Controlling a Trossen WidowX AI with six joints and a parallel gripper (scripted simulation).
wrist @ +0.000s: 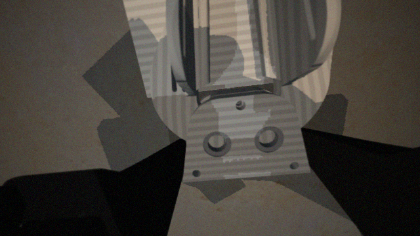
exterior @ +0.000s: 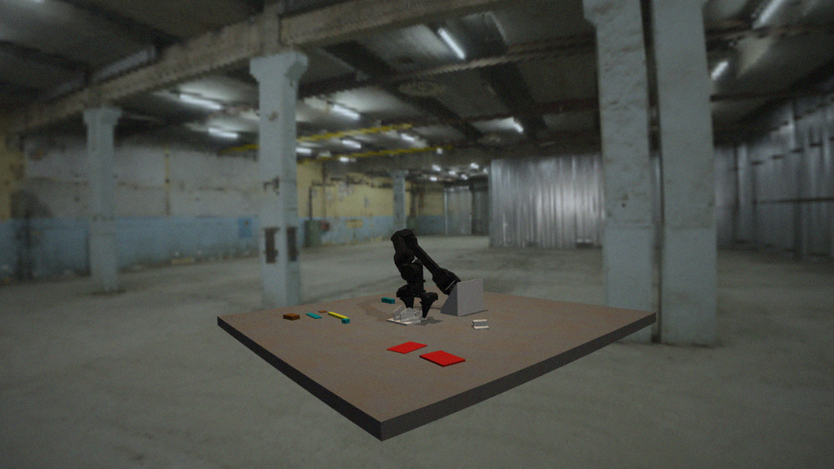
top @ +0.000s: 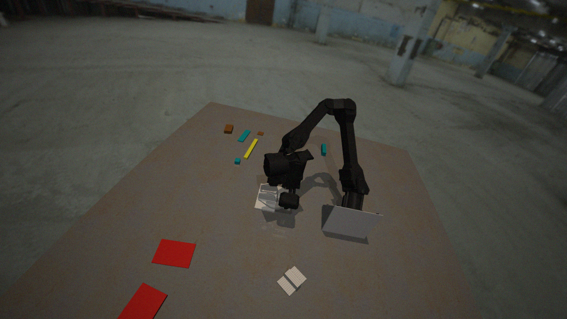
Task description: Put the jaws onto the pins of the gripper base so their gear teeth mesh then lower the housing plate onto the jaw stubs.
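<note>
Centrally, the housing plate (wrist: 243,128) lies between the gripper's (wrist: 244,149) clasping fingers, apparently above the jaws (wrist: 303,42).

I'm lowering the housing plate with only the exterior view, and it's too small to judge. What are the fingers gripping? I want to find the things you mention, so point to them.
Observer: In the wrist view, the pincer (top: 282,193) (exterior: 417,312) (wrist: 238,139) has the housing plate (wrist: 243,149) between its fingers, one at each side edge.

Operator: Good. Are the large holes over the stubs?

Observer: It looks so: a pale round stub shows in the left large hole (wrist: 217,153) and another in the right large hole (wrist: 270,149).

Operator: Is it down and level, then? Shall I let go?

Observer: I can't tell its height or level. A dark crescent shows below each stub, inside the hole. I'd keep hold until seating is confirmed.
</note>
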